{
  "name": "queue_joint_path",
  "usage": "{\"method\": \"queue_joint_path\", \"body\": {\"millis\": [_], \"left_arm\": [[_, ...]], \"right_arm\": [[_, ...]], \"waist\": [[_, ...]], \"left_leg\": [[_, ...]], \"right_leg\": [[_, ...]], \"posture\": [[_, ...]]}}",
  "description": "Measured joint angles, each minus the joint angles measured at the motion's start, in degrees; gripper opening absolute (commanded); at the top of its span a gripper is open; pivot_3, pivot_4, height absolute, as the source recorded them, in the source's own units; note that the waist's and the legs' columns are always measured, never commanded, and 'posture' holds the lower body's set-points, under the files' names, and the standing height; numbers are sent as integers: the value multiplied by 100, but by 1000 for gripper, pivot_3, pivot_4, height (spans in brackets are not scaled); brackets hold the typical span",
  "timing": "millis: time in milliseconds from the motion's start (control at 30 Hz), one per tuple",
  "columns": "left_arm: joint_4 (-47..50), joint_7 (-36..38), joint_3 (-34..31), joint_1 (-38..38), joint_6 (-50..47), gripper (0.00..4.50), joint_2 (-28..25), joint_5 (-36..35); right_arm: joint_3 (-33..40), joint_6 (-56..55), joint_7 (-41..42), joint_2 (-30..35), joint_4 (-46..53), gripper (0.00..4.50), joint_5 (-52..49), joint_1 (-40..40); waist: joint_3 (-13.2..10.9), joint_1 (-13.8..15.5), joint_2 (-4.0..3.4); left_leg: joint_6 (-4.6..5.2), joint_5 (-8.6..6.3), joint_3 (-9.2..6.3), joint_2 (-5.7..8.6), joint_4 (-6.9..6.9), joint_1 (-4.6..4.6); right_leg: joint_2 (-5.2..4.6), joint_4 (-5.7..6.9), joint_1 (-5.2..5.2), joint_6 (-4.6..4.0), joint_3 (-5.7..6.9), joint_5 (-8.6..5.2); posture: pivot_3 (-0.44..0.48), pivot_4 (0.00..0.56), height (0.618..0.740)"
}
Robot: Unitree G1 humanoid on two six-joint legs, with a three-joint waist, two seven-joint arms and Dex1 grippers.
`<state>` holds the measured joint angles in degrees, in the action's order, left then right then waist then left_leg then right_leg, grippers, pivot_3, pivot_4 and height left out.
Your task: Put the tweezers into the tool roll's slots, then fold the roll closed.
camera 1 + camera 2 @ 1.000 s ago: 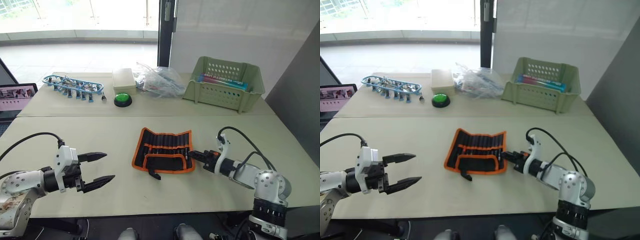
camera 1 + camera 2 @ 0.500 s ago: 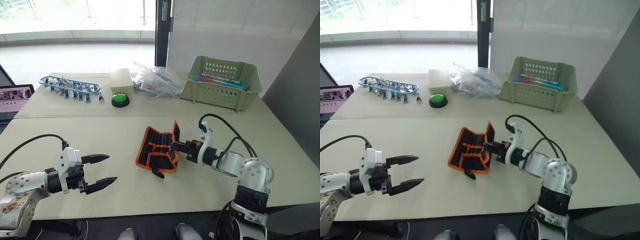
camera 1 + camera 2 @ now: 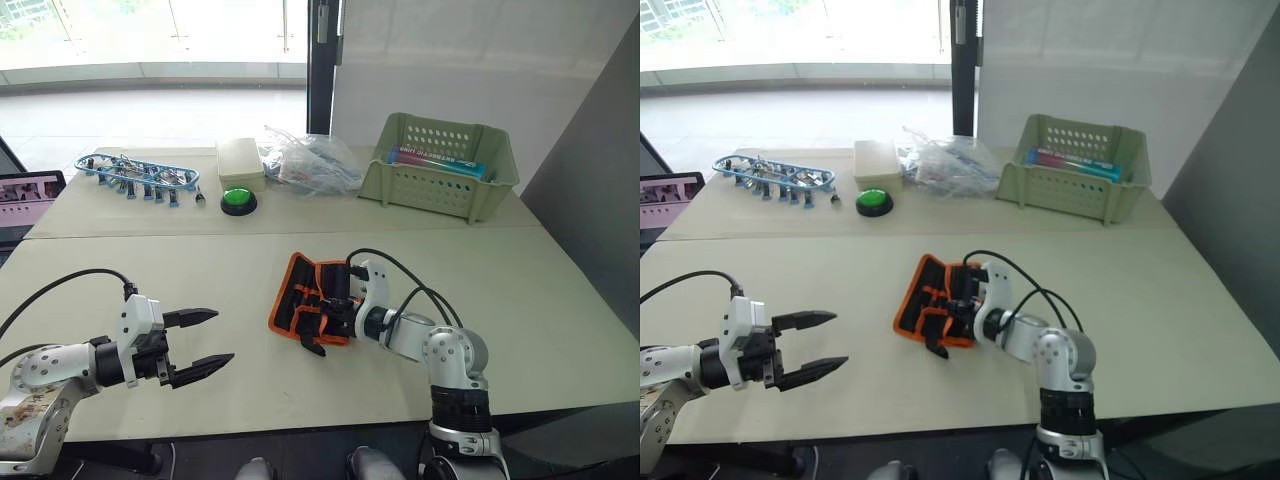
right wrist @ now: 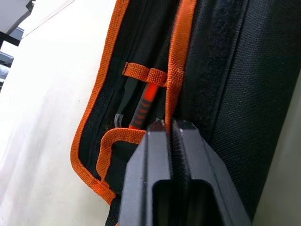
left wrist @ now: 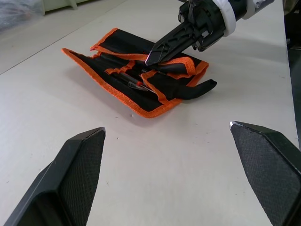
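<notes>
The green plastic basket (image 3: pixel 447 168) sits at the upper right of the head views, on the far part of the worktop (image 3: pixel 560 300), with a long flat package showing blue and red lying inside it. To its left are a crumpled clear plastic bag (image 3: pixel 308 163), a cream box (image 3: pixel 242 160), a green push button (image 3: pixel 237 198) and, at the upper left, a blue-clipped cable bundle (image 3: pixel 137 172). The tool roll (image 3: pixel 305 305) lies near the middle of the frame, partly folded, its right-hand portion turned over onto the rest so the orange trim doubles up. In the left wrist view, slim tweezers (image 5: pixel 136 84) rest in its inner slots, lying along the short width of the roll, their tips hard to make out. The right pincer (image 5: pixel 155 55) is clamped on the roll's orange-trimmed edge, fingers pressed together over the fabric in the right wrist view. The left pincer (image 3: pixel 200 342) hovers above bare worktop at the lower left, well apart from the roll, its two fingers spread wide and holding nothing.
</notes>
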<state>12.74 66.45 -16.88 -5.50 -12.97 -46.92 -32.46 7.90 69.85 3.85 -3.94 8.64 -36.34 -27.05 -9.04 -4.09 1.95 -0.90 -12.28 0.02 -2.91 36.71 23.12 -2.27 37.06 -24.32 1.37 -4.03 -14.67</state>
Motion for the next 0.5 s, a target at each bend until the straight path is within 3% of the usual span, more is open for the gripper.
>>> {"method": "queue_joint_path", "body": {"millis": [67, 200, 300, 467, 500], "left_arm": [[0, -1, 0, 0, 0, 4500, 0, 9], [0, -8, 2, 5, -2, 4500, 1, 23], [0, -57, 16, 50, -51, 4500, 29, 21], [-2, -250, 183, 310, -395, 4500, 244, -90], [-5, -296, 230, 365, -484, 4500, 273, -116]], "right_arm": [[81, 22, 88, -49, 51, 1875, -120, -14], [394, 174, 315, 70, 297, 1875, -584, -94], [462, 162, 695, 555, 723, 1875, -913, -166], [-378, -982, 1889, 1790, 805, 1875, -340, 126], [-573, -1304, 2103, 1895, 729, 1356, -145, 164]], "waist": [[0, 9, 0], [-1, 18, -1], [-2, 49, -3], [-2, 50, -2], [-2, 42, -1]], "left_leg": [[0, 0, 0, 0, 0, 1], [0, 0, -1, 1, 0, 8], [0, 0, -1, 4, 0, 12], [0, 0, 1, 7, 0, 12], [0, 0, 0, 7, 0, 12]], "right_leg": [[0, 1, -1, 1, 0, 0], [-1, 0, -5, -3, 0, 2], [-3, -6, -4, -2, 2, 1], [-5, -8, -3, 14, 1, -8], [-3, -6, -4, 17, 1, -10]], "posture": [[0, 150, 738], [0, 150, 738], [0, 150, 738], [0, 150, 738], [0, 150, 738]]}}
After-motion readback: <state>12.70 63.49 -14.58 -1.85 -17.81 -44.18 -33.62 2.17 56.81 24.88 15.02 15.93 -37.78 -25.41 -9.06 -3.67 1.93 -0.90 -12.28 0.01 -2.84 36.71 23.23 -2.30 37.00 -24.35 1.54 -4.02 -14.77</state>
